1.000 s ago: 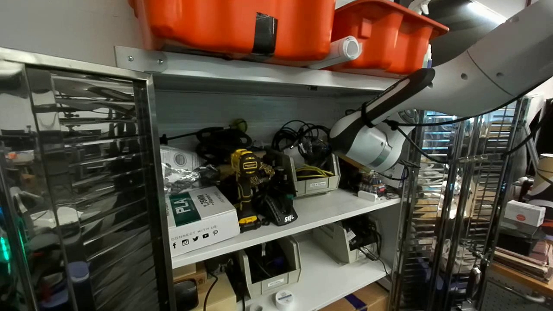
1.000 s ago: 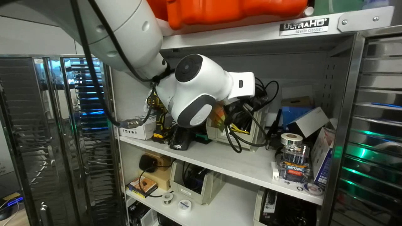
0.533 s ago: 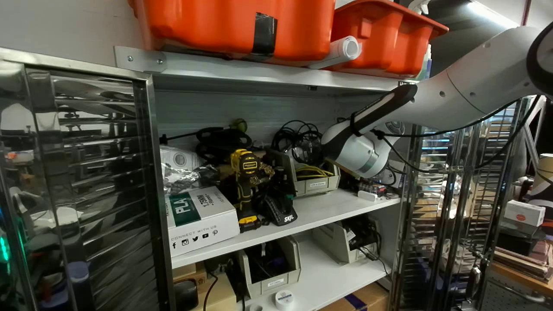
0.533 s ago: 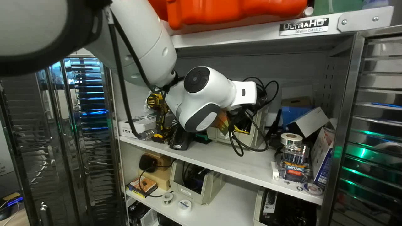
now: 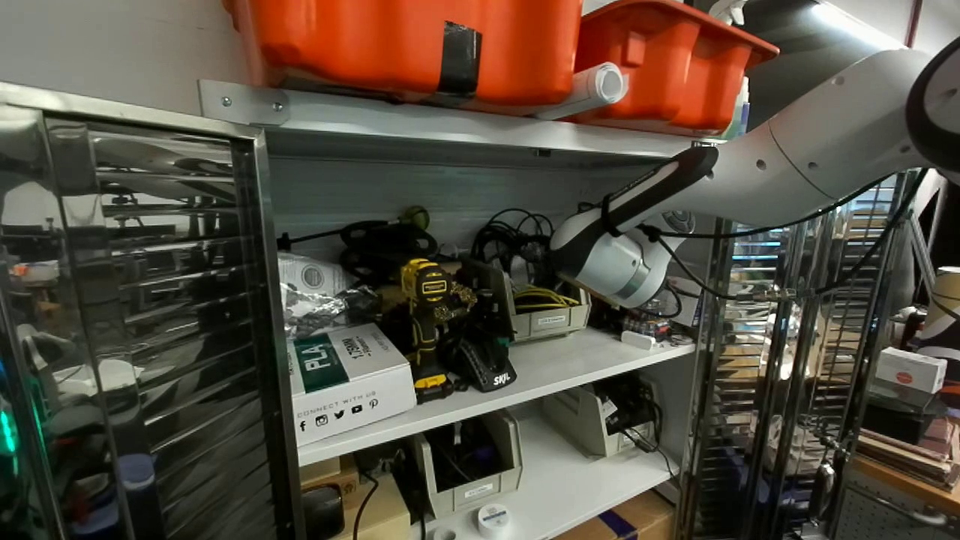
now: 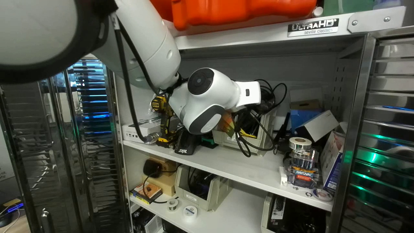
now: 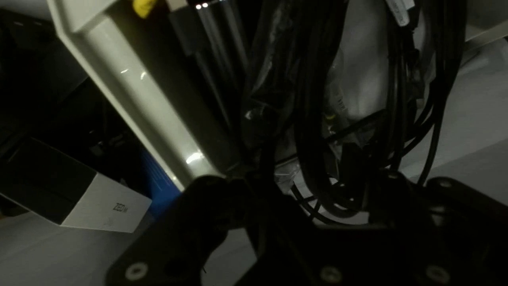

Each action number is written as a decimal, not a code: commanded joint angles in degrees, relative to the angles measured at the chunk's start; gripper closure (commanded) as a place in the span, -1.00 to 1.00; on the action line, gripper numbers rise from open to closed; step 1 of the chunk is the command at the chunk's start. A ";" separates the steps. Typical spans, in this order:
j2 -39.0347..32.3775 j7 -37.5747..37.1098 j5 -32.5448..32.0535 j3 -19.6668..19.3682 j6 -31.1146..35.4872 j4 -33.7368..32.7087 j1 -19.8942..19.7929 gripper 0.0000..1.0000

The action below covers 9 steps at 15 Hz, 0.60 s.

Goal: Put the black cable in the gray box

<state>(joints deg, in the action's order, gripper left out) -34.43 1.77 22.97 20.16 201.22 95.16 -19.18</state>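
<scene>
Coiled black cables point(image 5: 499, 238) rise out of a grey bin point(image 5: 551, 324) on the upper shelf. The coil point(image 6: 286, 92) and bin point(image 6: 219, 138) also show in an exterior view, partly behind my arm. In the dark wrist view, my gripper point(image 7: 316, 184) is partly open, its fingers at the bottom. A thick black cable loop point(image 7: 309, 159) shows in the gap between them. I cannot tell whether a finger touches it. The bin's pale wall point(image 7: 158, 123) runs along the left of the wrist view. The hand hides the fingers in both exterior views.
A drill point(image 5: 426, 322) and a white PLA box point(image 5: 352, 379) stand beside the bin. Batteries point(image 6: 302, 173) and a white box point(image 6: 318, 126) stand at the other side. More grey bins point(image 5: 480, 491) are on the lower shelf. A loose cable point(image 6: 245, 150) hangs below my hand.
My arm has lowered and come nearer the bin since one second ago, with only a slight shift over the last half second. The hanging cable below the hand has moved with it.
</scene>
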 commanded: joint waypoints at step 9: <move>3.56 2.93 -3.25 0.62 -0.87 2.52 1.38 -1.00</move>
<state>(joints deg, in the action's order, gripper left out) -33.94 3.34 20.82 20.70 200.90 95.14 -17.81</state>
